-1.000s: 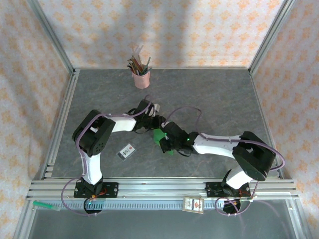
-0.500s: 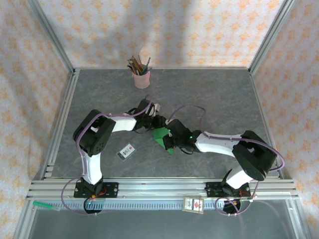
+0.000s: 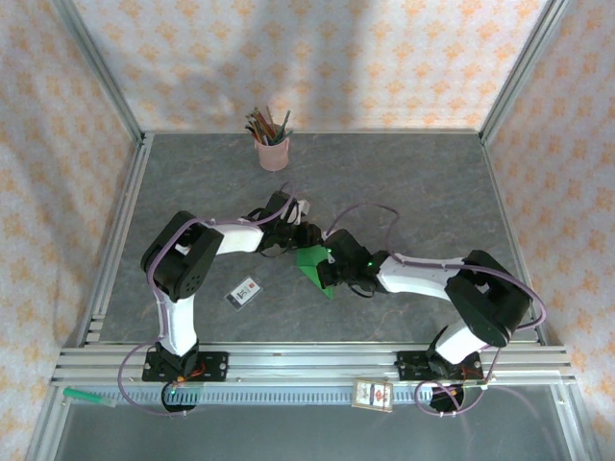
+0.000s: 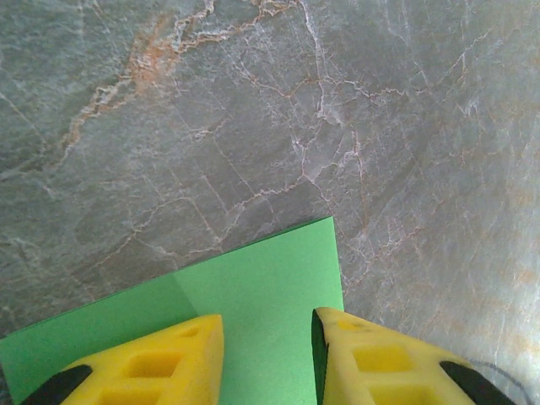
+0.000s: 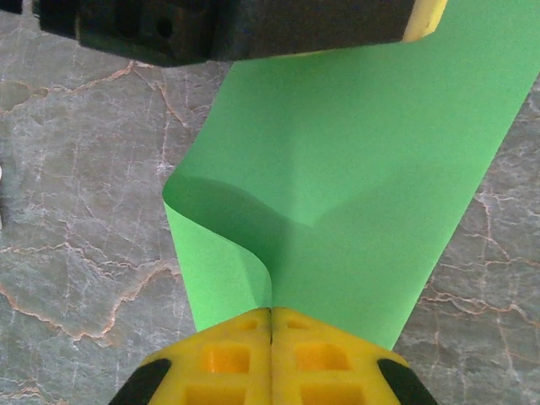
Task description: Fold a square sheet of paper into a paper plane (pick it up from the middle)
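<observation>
The square sheet of paper [image 3: 311, 259] is bright green and lies mid-table between both grippers. My left gripper [image 3: 294, 236] stands over its far end, open, with the yellow fingers [image 4: 169, 363] set apart and flat green paper [image 4: 266, 283] showing in the gap. My right gripper [image 5: 272, 314] is shut on the paper's near edge. From that pinch the sheet [image 5: 363, 169] curls up and over in a loose loop on its left side. The left arm's yellow fingertip [image 5: 428, 15] rests at the sheet's far end. No paper plane shape shows; the sheet is a wide creased strip.
A pink cup of sticks [image 3: 273, 146] stands at the back of the grey marbled table [image 3: 413, 182]. A small white dark-bordered card [image 3: 244, 291] lies left of the paper. Patterned walls and metal rails [image 3: 288, 363] close in the table.
My right gripper has edged right and away over the paper, pinching fully shut, and the sheet's near part has curled up. The left gripper has stayed put.
</observation>
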Controlling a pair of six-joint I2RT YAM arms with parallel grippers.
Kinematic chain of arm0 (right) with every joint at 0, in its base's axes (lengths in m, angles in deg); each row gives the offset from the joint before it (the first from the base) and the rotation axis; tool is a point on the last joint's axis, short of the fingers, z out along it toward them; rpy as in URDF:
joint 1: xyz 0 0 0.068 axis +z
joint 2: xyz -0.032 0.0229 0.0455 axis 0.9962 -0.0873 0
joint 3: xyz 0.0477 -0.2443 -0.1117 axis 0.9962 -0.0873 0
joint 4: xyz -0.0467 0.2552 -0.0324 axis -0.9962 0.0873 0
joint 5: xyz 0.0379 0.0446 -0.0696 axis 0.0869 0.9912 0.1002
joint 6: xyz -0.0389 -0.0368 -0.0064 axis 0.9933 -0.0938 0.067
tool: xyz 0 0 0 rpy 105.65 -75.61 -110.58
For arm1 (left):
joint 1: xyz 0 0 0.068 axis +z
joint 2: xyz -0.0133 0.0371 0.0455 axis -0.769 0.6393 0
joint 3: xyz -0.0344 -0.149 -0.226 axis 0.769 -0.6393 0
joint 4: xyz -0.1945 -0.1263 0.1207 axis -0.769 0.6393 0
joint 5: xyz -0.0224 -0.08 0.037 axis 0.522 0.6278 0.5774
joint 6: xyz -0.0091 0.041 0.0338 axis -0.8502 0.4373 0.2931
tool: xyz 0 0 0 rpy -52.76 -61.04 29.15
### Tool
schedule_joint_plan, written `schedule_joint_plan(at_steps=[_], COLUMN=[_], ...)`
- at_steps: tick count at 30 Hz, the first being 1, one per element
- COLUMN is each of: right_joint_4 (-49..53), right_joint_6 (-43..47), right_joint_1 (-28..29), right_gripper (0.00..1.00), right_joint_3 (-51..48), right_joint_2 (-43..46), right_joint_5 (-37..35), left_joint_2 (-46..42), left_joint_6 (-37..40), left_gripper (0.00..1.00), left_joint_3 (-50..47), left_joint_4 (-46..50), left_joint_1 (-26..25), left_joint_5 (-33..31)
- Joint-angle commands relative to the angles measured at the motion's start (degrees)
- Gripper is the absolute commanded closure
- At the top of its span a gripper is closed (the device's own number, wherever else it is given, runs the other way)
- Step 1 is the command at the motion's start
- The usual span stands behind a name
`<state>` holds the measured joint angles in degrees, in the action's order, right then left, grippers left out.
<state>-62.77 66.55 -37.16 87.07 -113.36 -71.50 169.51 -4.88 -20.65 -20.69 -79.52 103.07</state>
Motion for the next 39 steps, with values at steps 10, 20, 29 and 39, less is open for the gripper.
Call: schedule_joint_plan(at_steps=[10, 20, 29, 39], right_joint_4=[-1.66, -1.08, -0.51, -0.54], right_joint_6=[1.1, 1.95, 2.61, 2.76], right_joint_1=[-0.59, -1.14, -1.16, -1.32], right_gripper=[0.94, 0.94, 0.94, 0.94], right_joint_3=[-0.64, -0.5, -0.38, -0.45], right_joint_2=[-1.59, -1.67, -2.71, -3.61], right_joint_5=[-2.07, -3.08, -3.5, -3.98], left_joint_2=[3.36, 3.7, 3.96, 4.13], left_joint_6=[1.83, 1.78, 1.8, 1.79], left_gripper=[0.66, 0.67, 0.66, 0.67], left_joint_3=[-0.38, -0.25, -0.09, -0.25], left_joint_4=[6.1, 6.1, 6.27, 6.01], left_joint_1=[-0.27, -0.27, -0.23, -0.26], left_joint_5=[-1.94, -1.94, -1.95, -1.75])
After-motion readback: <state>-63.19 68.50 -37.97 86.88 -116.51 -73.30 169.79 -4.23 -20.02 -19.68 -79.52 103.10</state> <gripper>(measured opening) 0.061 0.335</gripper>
